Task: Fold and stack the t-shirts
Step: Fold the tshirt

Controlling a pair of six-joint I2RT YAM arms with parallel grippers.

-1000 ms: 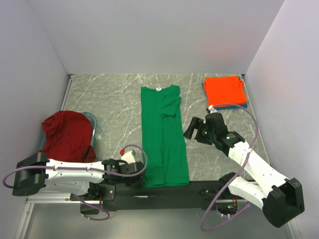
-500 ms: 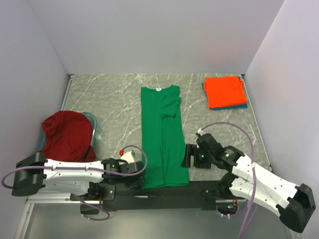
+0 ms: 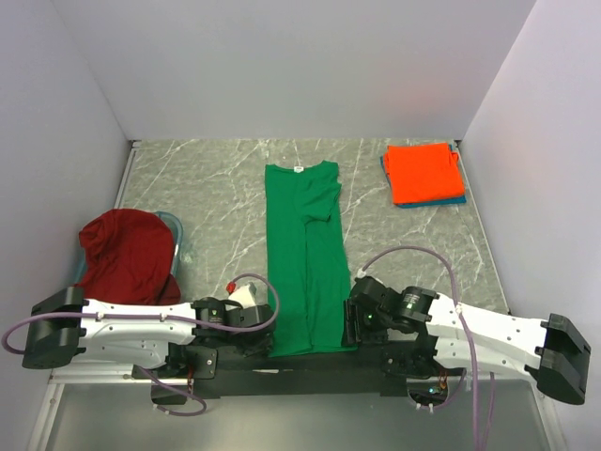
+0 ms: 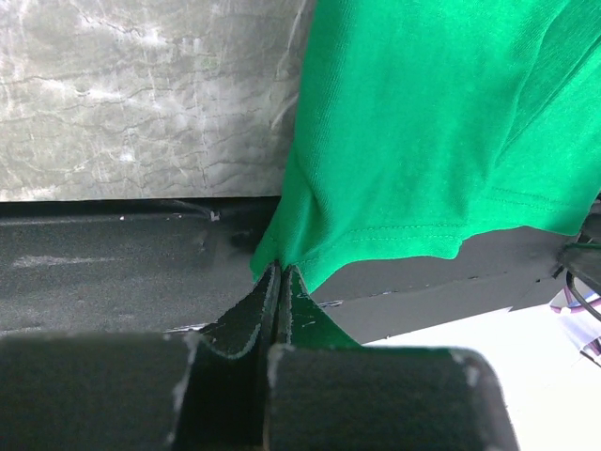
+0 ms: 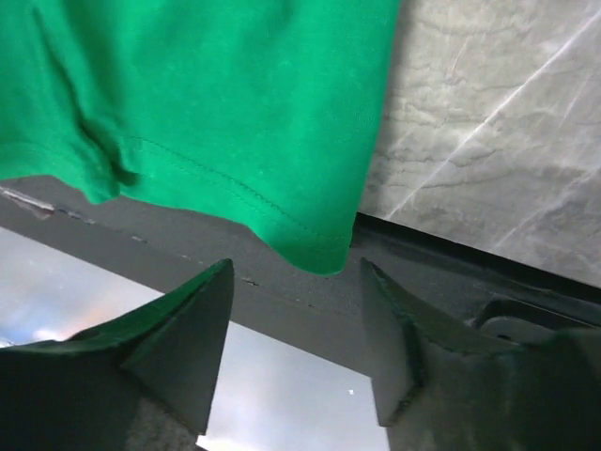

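A bright green t-shirt lies flat, folded lengthwise, collar toward the back wall. My left gripper is shut on its near left hem corner; in the left wrist view the jaws pinch the green cloth. My right gripper is open at the near right hem corner. In the right wrist view that corner hangs just ahead of the gap between the fingers, untouched. A folded orange-red t-shirt rests on a teal-blue one at the back right. A dark red t-shirt is heaped at the left.
The black base rail runs along the near table edge under the green hem. A pale teal basket holds the dark red heap. White walls close in the left, back and right sides. Purple cables loop over both arms.
The right arm swung from mid-table down to the green shirt's near right corner, its jaws narrowing. The left gripper closed fully on the near left hem corner.
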